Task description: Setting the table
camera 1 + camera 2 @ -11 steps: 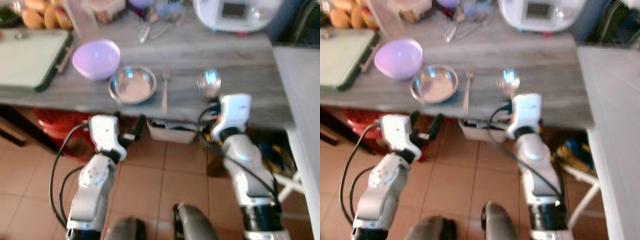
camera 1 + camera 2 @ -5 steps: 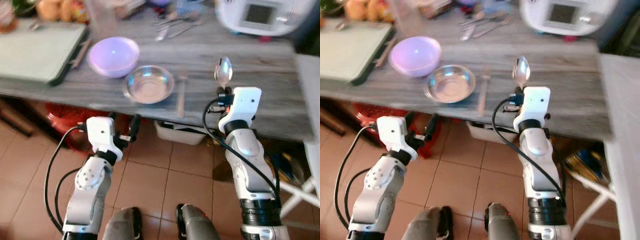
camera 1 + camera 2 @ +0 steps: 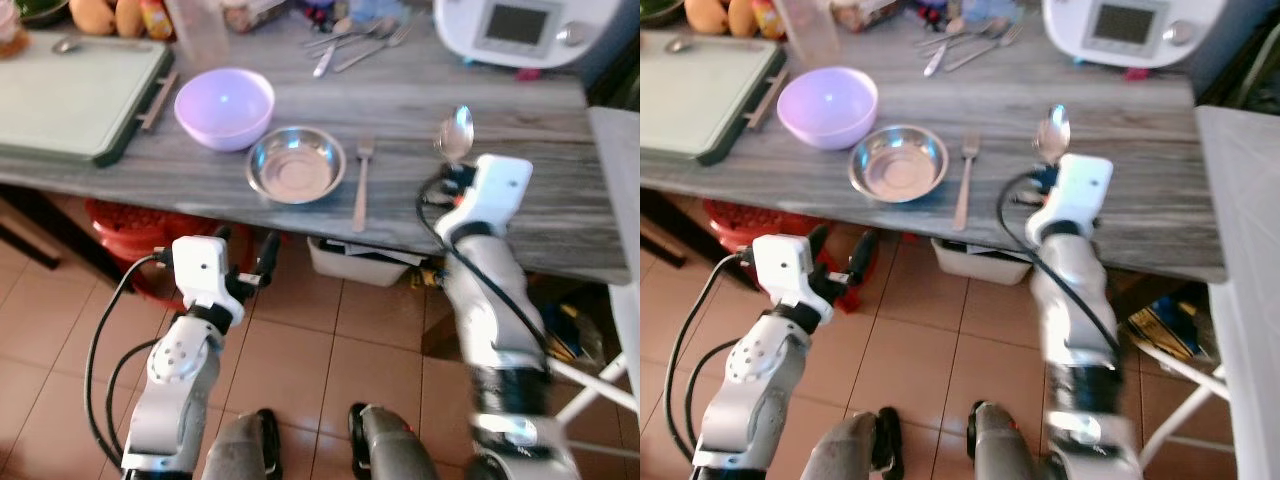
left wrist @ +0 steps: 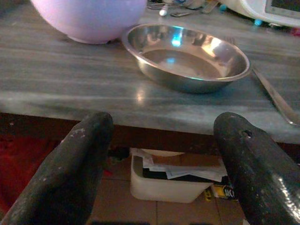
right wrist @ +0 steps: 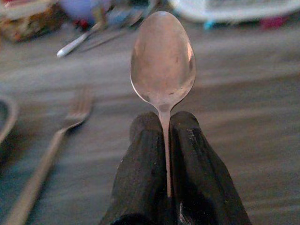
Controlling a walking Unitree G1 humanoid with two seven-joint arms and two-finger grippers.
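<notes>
— Along the grey table (image 3: 520,215)'s front edge?
— Purple bowl (image 3: 224,106), then steel bowl (image 3: 296,165) just beside, then fork (image 3: 360,185) pointing toward the back edge.

— And on the left?
— Left gripper (image 4: 161,154) just in front of that front edge, fingers spread wide, empty.

— On the right?
— Right gripper (image 5: 165,140) over the table, pinched shut around a spoon (image 5: 162,61) handle, bowl end upward, beside the fork.

Grey wood-grain counter (image 3: 520,205), apparently terracotta-tiled floor (image 3: 60,370)
</notes>
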